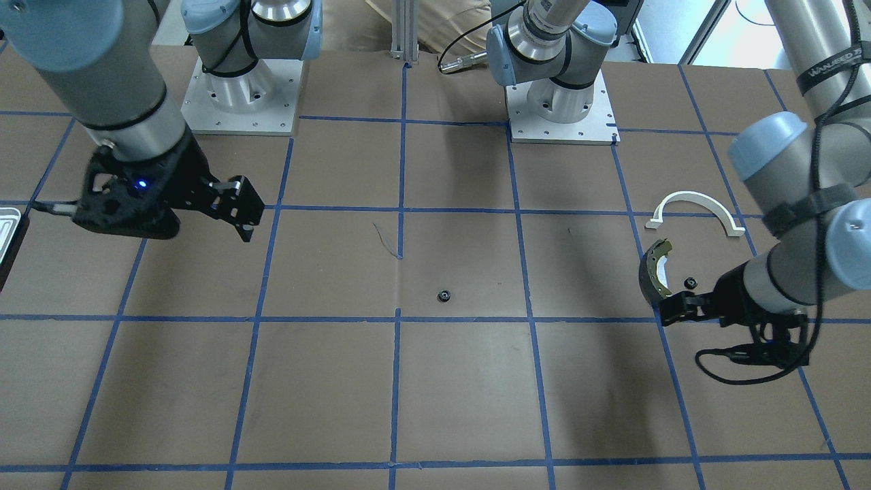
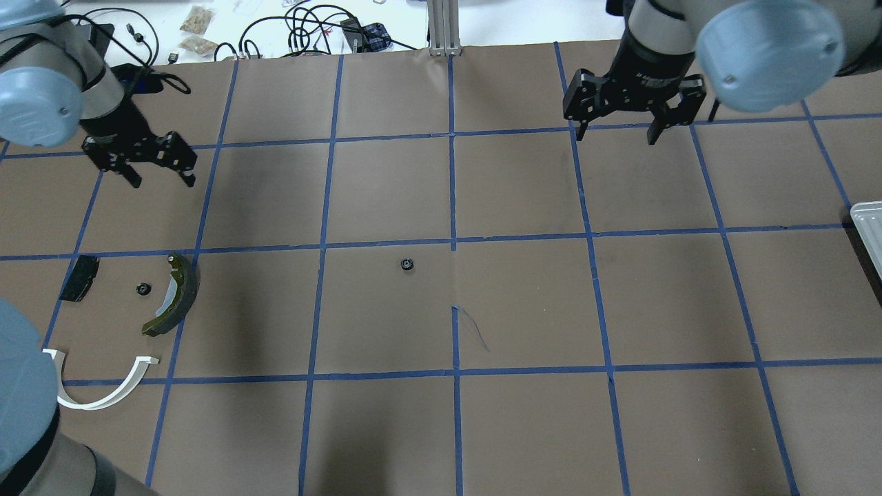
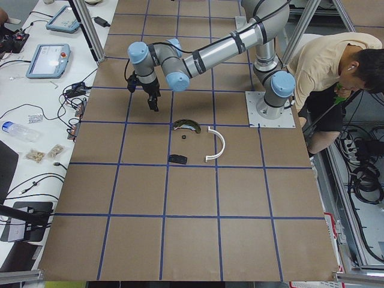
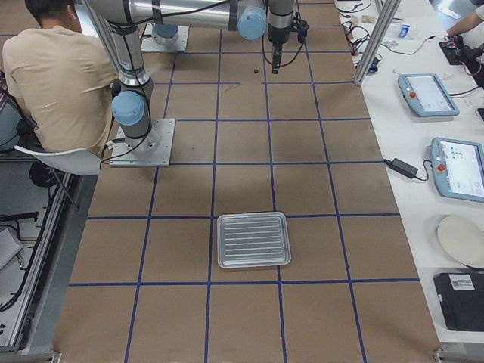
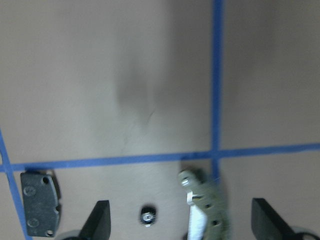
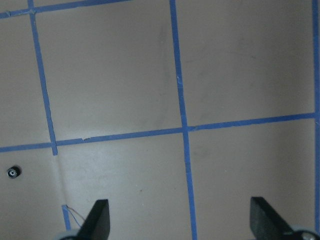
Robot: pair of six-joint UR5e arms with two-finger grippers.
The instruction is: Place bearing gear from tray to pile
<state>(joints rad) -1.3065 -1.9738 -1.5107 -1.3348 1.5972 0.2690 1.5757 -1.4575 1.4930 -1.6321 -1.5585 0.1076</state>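
One small black bearing gear lies alone near the table's middle, also in the front view and the right wrist view. A second gear lies in the pile, between the olive-and-black brake shoe and the black brake pad, with the white arch nearby. My left gripper is open and empty, hovering just beyond the pile. My right gripper is open and empty, raised over the far right half. The tray is empty; its edge shows overhead.
Brown paper with a blue tape grid covers the table. The arm bases stand at the robot's side. A person sits beside the robot. Cables and small items lie past the far edge.
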